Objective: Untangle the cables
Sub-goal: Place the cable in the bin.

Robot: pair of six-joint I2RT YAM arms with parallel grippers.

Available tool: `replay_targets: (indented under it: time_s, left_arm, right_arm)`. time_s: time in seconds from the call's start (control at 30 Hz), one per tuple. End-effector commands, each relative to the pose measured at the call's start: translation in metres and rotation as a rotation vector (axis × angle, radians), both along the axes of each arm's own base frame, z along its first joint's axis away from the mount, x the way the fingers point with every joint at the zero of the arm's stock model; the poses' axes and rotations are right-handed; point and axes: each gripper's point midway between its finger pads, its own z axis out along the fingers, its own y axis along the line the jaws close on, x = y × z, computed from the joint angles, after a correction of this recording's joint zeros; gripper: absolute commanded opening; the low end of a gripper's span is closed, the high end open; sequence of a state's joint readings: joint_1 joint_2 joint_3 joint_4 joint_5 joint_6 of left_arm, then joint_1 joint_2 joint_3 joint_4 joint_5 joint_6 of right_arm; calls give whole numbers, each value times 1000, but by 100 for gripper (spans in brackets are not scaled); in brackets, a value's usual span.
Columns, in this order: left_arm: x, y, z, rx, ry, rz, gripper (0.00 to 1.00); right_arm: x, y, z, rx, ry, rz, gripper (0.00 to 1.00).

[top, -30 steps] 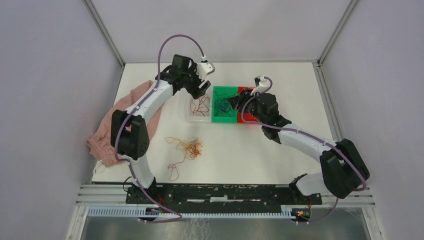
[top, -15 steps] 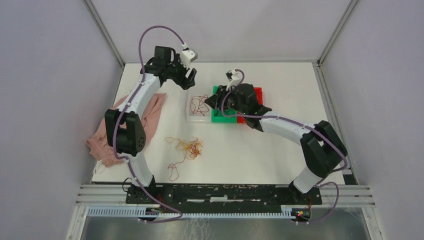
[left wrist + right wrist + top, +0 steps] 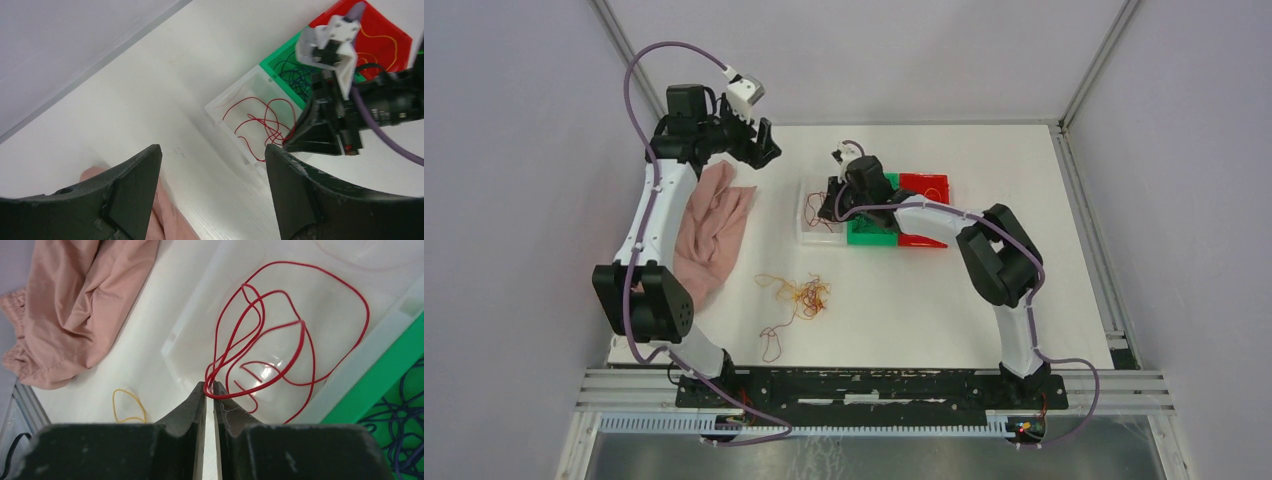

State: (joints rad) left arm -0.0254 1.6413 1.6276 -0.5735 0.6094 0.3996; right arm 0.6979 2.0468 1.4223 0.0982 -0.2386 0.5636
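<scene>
Red cables [image 3: 280, 325] lie looped in a clear tray [image 3: 821, 222]. My right gripper [image 3: 210, 385] hangs over this tray with its jaws shut on a red cable loop at the tips; it also shows in the top view [image 3: 824, 205]. Dark cables [image 3: 400, 415] lie in a green tray [image 3: 871, 232]. An orange-yellow cable lies in a red tray [image 3: 385, 35]. A tangle of red and orange-yellow cables [image 3: 799, 297] lies on the table in front of the trays. My left gripper [image 3: 212, 150] is open and empty, high at the back left [image 3: 759, 140].
A pink cloth [image 3: 709, 225] lies crumpled along the left side of the table, under my left arm. A loose yellow loop [image 3: 127, 405] lies near the clear tray. The three trays stand side by side at the table's middle back.
My left gripper has swung left and back, away from the clear tray toward the cloth. My right gripper has moved left from over the red and green trays to the clear tray.
</scene>
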Motion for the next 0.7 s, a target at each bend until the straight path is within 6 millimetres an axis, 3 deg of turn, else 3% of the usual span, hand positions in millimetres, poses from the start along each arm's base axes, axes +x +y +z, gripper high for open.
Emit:
replay_targets:
  time_s: [0.0,0.13,0.47,0.57,0.67]
  left_arm:
    - [-15,-8,22,-73,-20,-34,83]
    - [-26,-5,17,-53,-15,-70,83]
    - [-73,-5,-9,39,18,-253,83]
    - [-93,-3,-32,89,65,-319,82]
    - [-117,3,-66,164,110,-393,83]
  right_arm:
    - [25,7,9,-103,-61,-14,14]
    - [36,6,-9,-213,-82,-65,14]
    - [34,13,-59,-460,-109,-28,14]
    - [34,16,-41,-430,-134,-26,19]
    - [28,24,14,-312,-200,-9,31]
